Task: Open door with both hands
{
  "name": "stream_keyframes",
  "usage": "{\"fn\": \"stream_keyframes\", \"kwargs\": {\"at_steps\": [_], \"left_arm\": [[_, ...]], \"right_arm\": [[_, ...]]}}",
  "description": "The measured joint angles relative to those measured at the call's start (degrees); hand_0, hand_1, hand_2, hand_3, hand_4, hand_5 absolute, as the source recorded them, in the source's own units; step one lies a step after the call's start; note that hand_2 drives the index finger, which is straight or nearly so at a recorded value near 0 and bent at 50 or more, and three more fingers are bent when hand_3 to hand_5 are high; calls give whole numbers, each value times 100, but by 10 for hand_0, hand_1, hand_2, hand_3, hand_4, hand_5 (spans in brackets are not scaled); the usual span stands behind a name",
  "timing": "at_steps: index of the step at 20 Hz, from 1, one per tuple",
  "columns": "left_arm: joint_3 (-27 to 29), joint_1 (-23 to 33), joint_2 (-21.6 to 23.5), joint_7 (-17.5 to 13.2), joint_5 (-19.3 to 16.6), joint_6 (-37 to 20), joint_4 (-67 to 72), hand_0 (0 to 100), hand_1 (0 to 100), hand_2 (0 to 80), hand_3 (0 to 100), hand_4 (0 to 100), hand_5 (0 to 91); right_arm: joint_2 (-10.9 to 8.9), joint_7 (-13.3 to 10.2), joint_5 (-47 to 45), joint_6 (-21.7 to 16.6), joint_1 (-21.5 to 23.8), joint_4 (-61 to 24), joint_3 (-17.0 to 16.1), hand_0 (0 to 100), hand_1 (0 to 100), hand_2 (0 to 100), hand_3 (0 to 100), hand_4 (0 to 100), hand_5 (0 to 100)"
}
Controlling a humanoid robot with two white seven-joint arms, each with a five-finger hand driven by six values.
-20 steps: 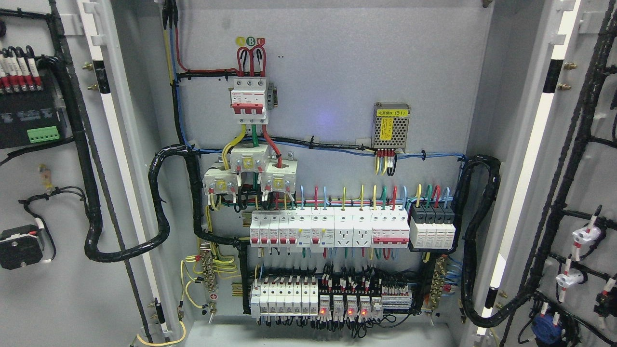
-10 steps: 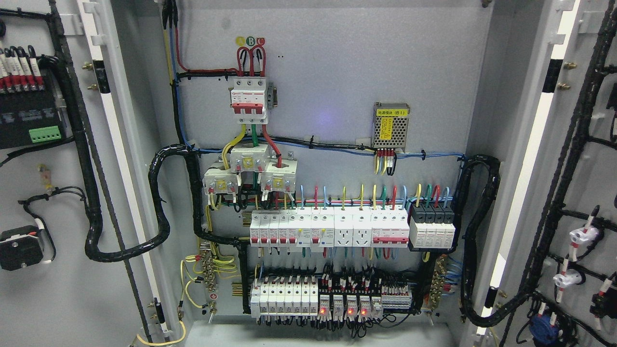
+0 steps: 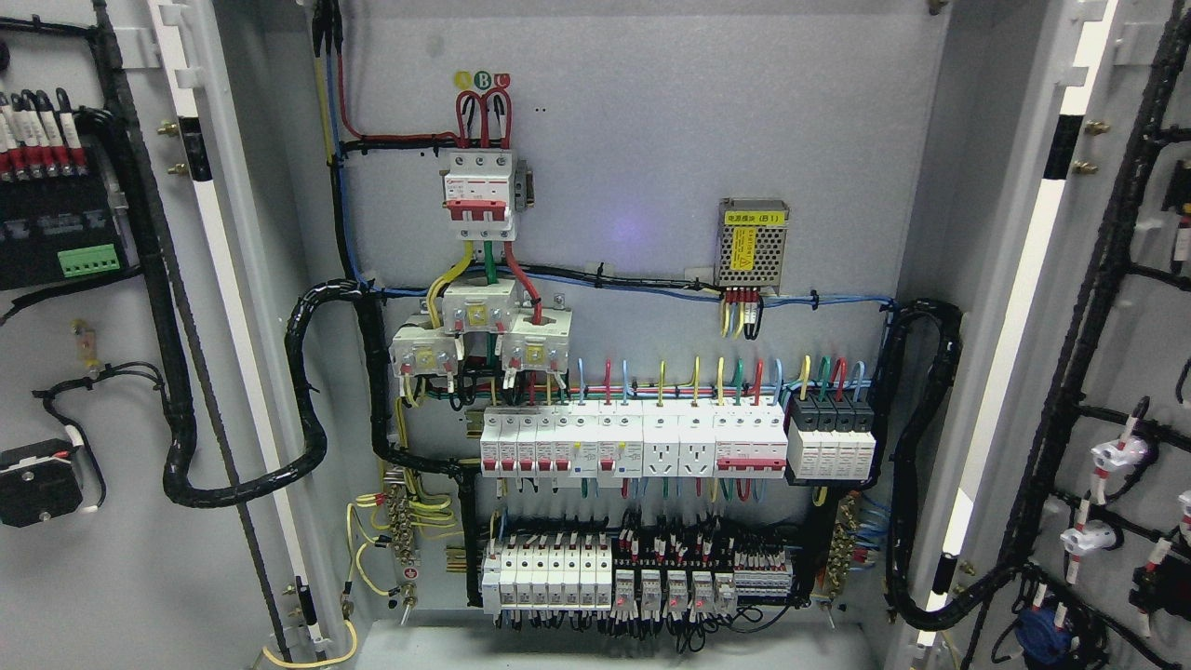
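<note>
Both doors are swung wide open — the left door (image 3: 84, 577) is seen at the left edge and the right door (image 3: 1140, 326) at the right edge. Between them the grey back panel (image 3: 651, 121) of the box is shown. A long row of white switches (image 3: 633, 445) is fixed low on it. Higher up a small metal power box (image 3: 753, 244) is mounted. No robot hand is seen, so the fingers cannot be told.
</note>
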Motion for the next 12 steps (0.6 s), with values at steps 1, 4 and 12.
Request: {"fn": "stream_keyframes", "kwargs": {"at_steps": [1,4,12], "left_arm": [[-110,-23,-173,-5,-76,0,484,0,0,0,0,0,0],[-235,-263,-658,6,-256,0,2146,0,0,0,0,0,0],[-137,-783,-1449,-123,-441,1987,5212,0,0,0,0,0,0]], "right_arm": [[99,-4,73,7,-175,405,53,0,0,0,0,0,0],[406,-28,239,12,-685,1754,198,0,0,0,0,0,0],[1042,-1130,445,1135,-1612,4660,344,0,0,0,0,0,0]]}}
